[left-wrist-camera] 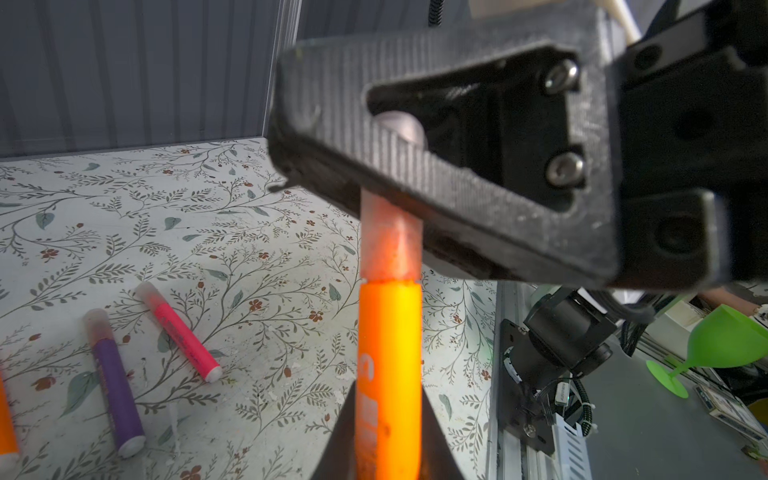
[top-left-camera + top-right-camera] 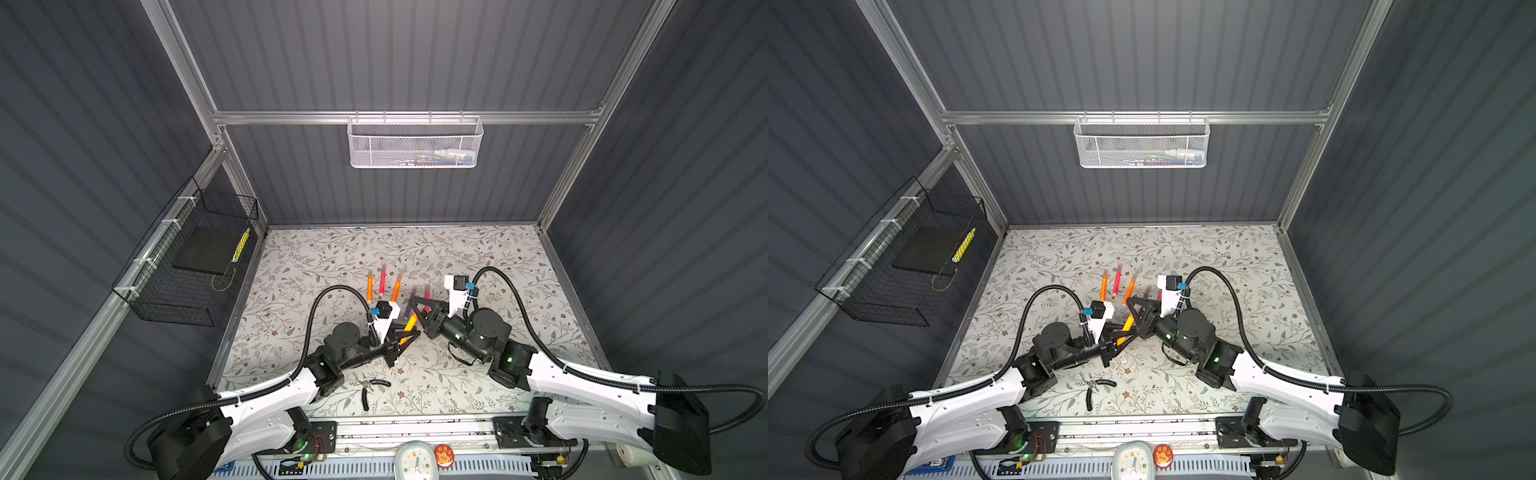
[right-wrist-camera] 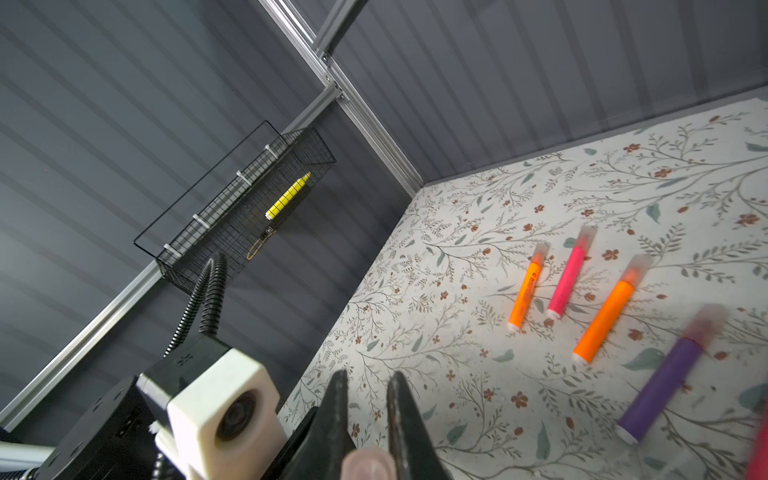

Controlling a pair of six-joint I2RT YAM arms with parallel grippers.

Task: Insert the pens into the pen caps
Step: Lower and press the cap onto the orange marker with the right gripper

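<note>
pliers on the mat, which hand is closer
Left. The left hand, holding the orange pen, is just behind the pliers; the right hand, on the pen's cap, is farther back and right.

Desk (image 2: pixel 498 249): blocked centrally by lying pens (image 2: pixel 382 283), near front by pliers (image 2: pixel 365 400); clear along far and side edges.

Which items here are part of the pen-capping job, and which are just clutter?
Job: orange pen in the left gripper; pen cap in the right gripper; capped pens on the mat.
Lying about: pliers; black wire basket holding a yellow marker; white mesh basket; clock.
</note>
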